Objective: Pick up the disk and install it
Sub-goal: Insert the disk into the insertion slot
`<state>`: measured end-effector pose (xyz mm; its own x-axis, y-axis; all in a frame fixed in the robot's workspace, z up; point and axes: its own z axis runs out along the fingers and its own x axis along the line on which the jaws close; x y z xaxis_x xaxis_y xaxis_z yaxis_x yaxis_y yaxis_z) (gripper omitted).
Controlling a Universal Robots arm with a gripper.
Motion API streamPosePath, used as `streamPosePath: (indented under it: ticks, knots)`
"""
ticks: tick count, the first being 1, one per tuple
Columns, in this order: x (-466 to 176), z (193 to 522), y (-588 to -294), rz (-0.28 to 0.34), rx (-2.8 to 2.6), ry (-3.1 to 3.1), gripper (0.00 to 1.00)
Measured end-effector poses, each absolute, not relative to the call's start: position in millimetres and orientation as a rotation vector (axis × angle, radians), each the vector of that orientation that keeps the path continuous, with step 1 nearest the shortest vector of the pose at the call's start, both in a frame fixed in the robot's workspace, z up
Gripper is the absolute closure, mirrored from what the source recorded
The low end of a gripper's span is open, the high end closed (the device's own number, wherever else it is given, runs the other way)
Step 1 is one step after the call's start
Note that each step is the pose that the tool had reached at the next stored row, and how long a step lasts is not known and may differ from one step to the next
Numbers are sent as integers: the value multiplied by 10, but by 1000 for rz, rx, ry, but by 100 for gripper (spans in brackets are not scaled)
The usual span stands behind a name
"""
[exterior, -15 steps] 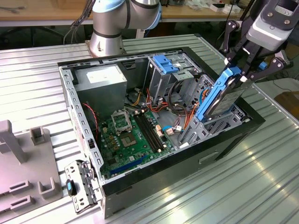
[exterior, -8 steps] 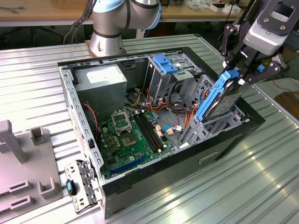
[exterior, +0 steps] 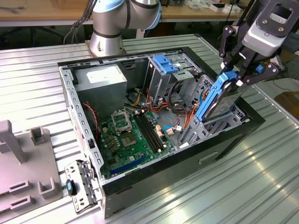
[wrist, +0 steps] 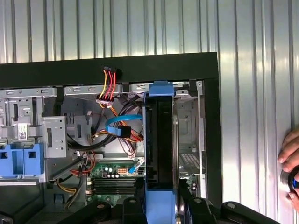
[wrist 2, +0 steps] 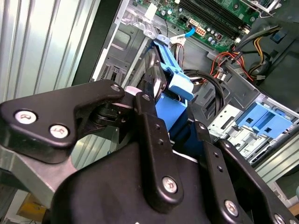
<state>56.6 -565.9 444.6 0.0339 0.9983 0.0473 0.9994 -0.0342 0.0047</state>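
Observation:
The disk [exterior: 216, 101], a dark drive in a bright blue carrier frame, stands on edge and tilted at the end of the open computer case [exterior: 74, 100] on the exterior view's right. Its lower end sits in the grey drive bay [exterior: 205, 130]. My gripper [exterior: 236, 77] is shut on the disk's upper end. In both wrist views the black fingers [wrist 2: 152, 126] clamp the blue frame [wrist 2: 170, 77]. The first wrist view looks along the disk [wrist: 159, 140] into the bay, and the gripper [wrist: 159, 207] grips its near end.
A fixed blue bracket [exterior: 166, 63] tops the grey drive cage beside the bay. Cables [wrist: 110, 86], the motherboard [exterior: 131, 133] and the power supply [exterior: 100, 79] lie inside the case. A grey fixture [exterior: 23, 158] stands at the exterior view's left. A person's hand [wrist: 289, 158] rests on the table.

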Motion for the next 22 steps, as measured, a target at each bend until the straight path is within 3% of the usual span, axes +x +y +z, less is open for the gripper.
streamPosePath:
  ticks: [12, 22]
  knots:
    - [647, 4470, -5659, 4, -2212, -2134, 63]
    - [679, 4338, -5660, -8, -2201, -2125, 63]
